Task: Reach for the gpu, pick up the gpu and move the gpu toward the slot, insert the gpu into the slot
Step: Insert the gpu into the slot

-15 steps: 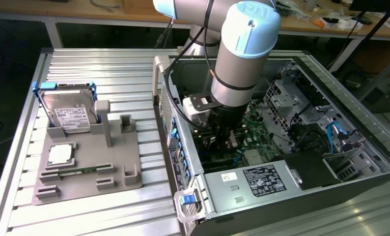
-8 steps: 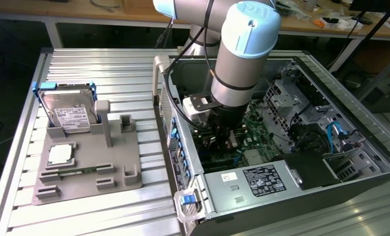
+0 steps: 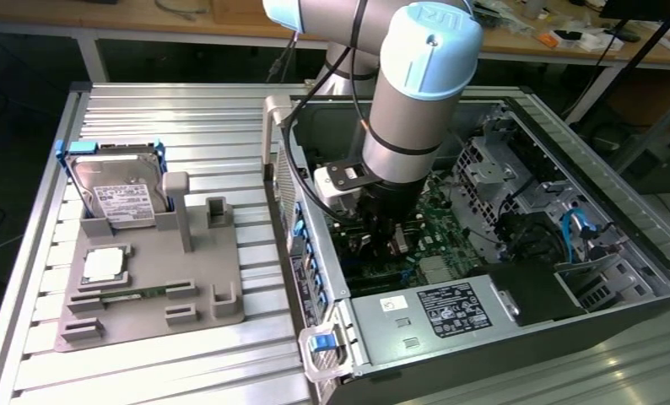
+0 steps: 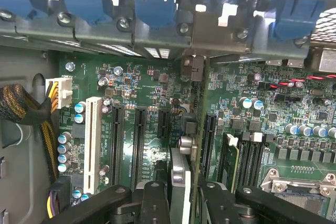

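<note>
In the wrist view the gpu [image 4: 180, 177] shows edge-on as a slim card with a silvery end piece, held upright between my two dark fingers [image 4: 155, 200]. My gripper [image 4: 181, 205] is shut on it, low over the green motherboard [image 4: 152, 98]. The card stands between two black connector strips, and the slot lies hidden beneath it. In the exterior view my gripper [image 3: 386, 240] reaches straight down into the open computer case [image 3: 605, 194], close to the board.
A white connector strip [image 4: 93, 145], black strips [image 4: 116, 145], memory strips [image 4: 247, 156] and the processor socket [image 4: 299, 187] surround the card. A cable bundle [image 4: 21, 108] lies at one side. Outside the case, a grey fixture [image 3: 143, 295] carries a hard drive [image 3: 121, 198] and a processor chip [image 3: 105, 263].
</note>
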Controlling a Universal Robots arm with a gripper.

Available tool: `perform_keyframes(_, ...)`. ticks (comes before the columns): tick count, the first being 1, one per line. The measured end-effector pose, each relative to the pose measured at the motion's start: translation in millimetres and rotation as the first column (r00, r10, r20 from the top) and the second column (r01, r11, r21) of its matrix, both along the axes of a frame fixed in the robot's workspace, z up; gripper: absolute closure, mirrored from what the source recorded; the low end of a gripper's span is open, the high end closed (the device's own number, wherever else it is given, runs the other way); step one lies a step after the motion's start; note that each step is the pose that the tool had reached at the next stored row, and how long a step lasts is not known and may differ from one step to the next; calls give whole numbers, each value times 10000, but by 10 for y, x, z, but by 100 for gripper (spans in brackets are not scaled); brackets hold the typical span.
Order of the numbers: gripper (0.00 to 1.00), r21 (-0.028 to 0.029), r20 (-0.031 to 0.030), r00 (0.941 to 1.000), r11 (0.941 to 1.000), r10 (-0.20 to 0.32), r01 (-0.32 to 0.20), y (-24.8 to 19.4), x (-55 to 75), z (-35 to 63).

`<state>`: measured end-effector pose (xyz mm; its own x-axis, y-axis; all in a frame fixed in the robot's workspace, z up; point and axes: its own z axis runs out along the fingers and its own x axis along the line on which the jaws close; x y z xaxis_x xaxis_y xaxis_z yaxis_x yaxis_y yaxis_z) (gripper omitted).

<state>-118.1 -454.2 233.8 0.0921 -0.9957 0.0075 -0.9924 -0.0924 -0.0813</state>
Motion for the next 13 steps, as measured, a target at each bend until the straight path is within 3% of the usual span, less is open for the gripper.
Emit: perform_keyframes(13, 72, 0, 0, 10000, 10000, 0, 0, 0, 0, 0)
